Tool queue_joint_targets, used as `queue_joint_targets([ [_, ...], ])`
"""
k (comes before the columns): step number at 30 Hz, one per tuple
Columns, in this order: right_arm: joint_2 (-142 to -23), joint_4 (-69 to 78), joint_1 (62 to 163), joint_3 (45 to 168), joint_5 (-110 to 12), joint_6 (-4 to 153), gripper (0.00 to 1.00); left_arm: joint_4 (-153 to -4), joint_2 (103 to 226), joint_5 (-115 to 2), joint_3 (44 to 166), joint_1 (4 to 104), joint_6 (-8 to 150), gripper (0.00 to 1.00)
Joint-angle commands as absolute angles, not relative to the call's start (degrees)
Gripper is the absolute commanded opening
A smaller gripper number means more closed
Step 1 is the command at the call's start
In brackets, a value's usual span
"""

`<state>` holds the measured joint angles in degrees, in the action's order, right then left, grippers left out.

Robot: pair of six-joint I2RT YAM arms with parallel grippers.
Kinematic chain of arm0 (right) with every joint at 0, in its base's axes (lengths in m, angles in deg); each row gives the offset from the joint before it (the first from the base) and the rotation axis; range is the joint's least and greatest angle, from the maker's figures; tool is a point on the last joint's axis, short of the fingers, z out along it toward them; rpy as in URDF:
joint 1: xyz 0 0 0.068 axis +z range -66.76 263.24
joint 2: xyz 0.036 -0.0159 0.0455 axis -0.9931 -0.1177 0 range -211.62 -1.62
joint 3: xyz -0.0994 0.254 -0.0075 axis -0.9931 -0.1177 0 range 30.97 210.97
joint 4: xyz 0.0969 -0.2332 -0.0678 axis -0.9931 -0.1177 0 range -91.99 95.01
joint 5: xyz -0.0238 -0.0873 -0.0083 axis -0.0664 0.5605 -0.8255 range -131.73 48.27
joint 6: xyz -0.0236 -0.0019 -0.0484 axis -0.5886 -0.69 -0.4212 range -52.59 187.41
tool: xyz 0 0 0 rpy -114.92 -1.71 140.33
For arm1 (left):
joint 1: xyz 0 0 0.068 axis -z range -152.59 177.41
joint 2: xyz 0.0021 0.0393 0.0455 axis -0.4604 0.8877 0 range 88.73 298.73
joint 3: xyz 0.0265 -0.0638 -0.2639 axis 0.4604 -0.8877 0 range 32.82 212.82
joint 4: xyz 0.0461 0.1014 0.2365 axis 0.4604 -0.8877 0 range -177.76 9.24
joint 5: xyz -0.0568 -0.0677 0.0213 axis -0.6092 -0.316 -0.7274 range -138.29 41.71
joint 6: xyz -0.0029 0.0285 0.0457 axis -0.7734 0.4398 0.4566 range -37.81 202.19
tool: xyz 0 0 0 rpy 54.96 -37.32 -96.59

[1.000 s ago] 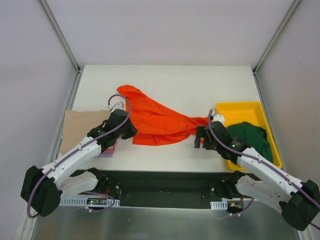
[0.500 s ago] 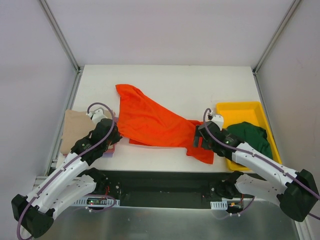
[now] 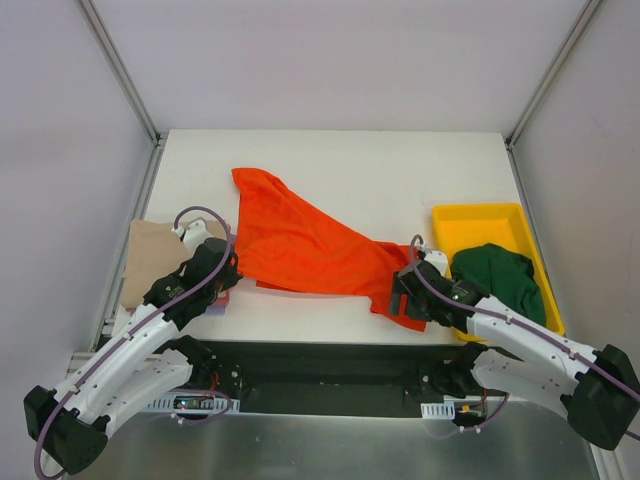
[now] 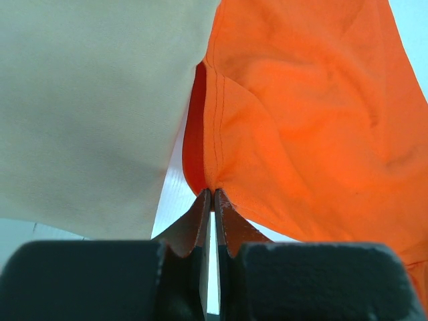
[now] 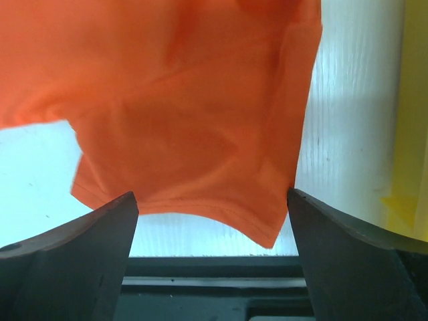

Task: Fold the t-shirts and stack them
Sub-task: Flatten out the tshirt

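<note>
now the left pincer (image 4: 212,194) is pinching the orange shirt (image 3: 300,250) by an edge fold, its jaws pressing together on the cloth. the shirt is lying on the worktop (image 3: 420,170), its long axis running from that pincer across to the right pincer (image 5: 208,200), which is hovering spread wide with the hem corner lying just ahead, between its jaws. the right arm is sitting nearer that free corner.

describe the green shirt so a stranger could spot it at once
On the white table, find the yellow tray at the right edge. The dark green t-shirt lies bunched inside it: the only dark cloth, and the only one in a tray, unlike the orange-red t-shirt and tan t-shirt further left.
</note>
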<state>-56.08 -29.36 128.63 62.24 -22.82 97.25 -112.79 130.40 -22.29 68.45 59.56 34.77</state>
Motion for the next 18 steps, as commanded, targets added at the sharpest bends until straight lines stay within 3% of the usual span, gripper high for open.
queue_joint_targets([
  [1,-52.52,-34.18,129.65,59.63,-26.0,100.89,0.94,-113.19,130.47,-21.04,67.62,58.7,33.76,0.0],
  [11,-53.04,-34.36,129.82,56.81,-24.78,103.7,0.85,-113.1,130.83,-21.92,67.71,58.7,33.5,0.0],
  [18,-50.58,-32.96,129.82,55.41,-24.16,105.37,0.63,-113.19,131.44,-21.83,67.62,58.7,33.5,0.0],
])
